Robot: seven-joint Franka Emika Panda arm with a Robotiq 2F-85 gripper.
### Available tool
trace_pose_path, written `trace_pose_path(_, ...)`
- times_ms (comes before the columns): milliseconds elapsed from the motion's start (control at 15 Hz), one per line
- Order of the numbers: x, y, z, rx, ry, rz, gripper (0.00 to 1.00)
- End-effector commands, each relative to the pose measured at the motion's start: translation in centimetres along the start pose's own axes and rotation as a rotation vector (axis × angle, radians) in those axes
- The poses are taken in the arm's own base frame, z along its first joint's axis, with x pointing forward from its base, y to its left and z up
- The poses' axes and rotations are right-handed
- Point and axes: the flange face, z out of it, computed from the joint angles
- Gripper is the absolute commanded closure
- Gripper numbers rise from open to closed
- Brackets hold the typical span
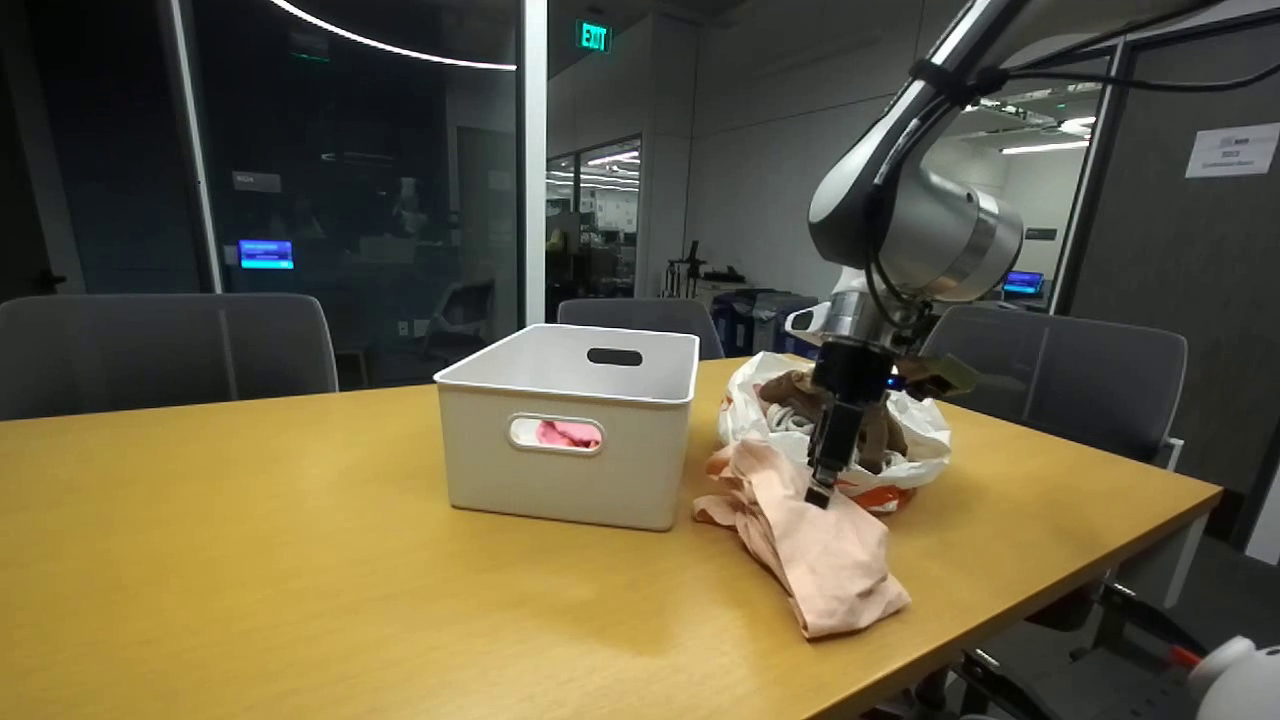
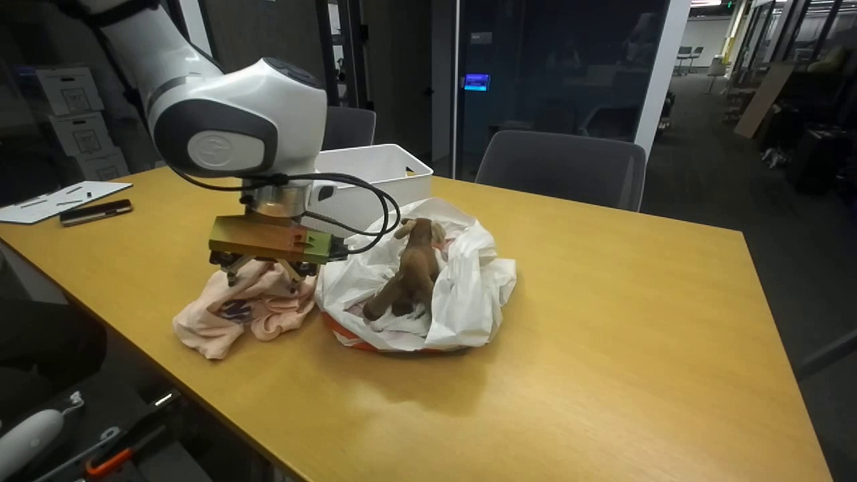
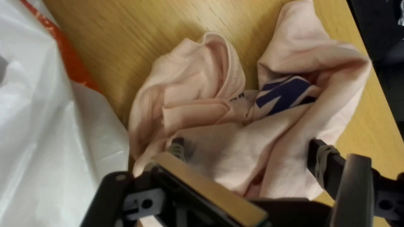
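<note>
Your tool (image 3: 247,154) points down over the peach cloth (image 1: 825,550), its two black fingers (image 3: 334,168) standing well apart with fabric spread below and between them. Pale, string-like bands are wound around the fingers near their ends. I cannot tell whether the tips press into the fabric or hang just above it.

The cloth lies crumpled on the worktop (image 2: 602,321), soft and matte, with rolled folds, a looped edge and a patch of navy print (image 3: 282,94) sunk among the creases. Under it you have smooth, yellowish wood with fine grain and a dull sheen.

Just beside the cloth slumps a thin white plastic bag (image 2: 469,294), crinkled and gaping, with orange-red low on its side. Inside it sits a brown, plush-looking shape (image 2: 415,264) with stubby limbs, over fluffy white material (image 2: 402,323).

Near the cloth and bag stands a rigid, pale bin (image 1: 560,485), boxy with rounded corners, a slim rim and long oval handle slots; through the near slot you see bright pink fabric (image 1: 568,434). Mesh-backed grey chairs (image 2: 562,171) stand around the worktop.
</note>
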Motion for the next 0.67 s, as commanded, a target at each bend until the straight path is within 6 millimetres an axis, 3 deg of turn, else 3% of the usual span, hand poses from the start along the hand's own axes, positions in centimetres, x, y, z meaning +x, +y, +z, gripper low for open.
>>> trace_pose_path(0, 1.1, 0.9, 2.0, -0.036, -0.007, 0.089, 0.0)
trace_pose_path(333, 0.5, 3.2, 4.4, -0.093, -0.069, 0.187, 0.0)
trace_pose_path(400, 0.4, 3.5, 4.7, -0.095, -0.081, 0.199, 0.25)
trace_pose_path(467, 0.5, 3.8, 4.8, -0.101, -0.089, 0.204, 0.25)
trace_pose_path(600, 0.9, 4.1, 4.4, -0.106, -0.089, 0.223, 0.41)
